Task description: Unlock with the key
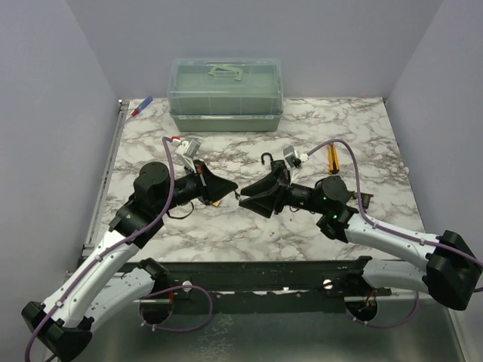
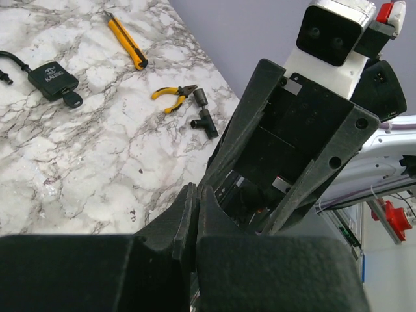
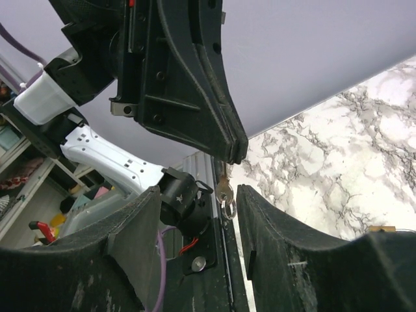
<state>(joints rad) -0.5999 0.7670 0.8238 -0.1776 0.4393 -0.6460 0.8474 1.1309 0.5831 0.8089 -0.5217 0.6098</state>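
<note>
- Right gripper [image 3: 198, 195] fingers fill the bottom of its own wrist view. They are spread, with a clear gap between the two pads and nothing gripped.
- Inside that gap is a small pale key [image 3: 224, 192] with a ring at its lower end. It touches neither pad and sits much closer to the pad on the right of the view.
- Its long axis runs up and down in that view, crosswise to the line along which the pads close.
- Just above the key is the left gripper [image 3: 229, 155], tips pointing sideways toward the right gripper. Its fingers are pressed together on the key's upper end, so the key sticks out from those tips.
- Both grippers meet tip to tip over the middle of the table [image 2: 97, 162]. The right one is the only free one at the key, so I judge a handover: close on the jutting part, centring first.
- Farther out, well beyond the right gripper, a black padlock [image 2: 51, 77] lies flat with a black-headed key [image 2: 73, 99] at its base.
- Which key the task means I cannot settle.
</note>
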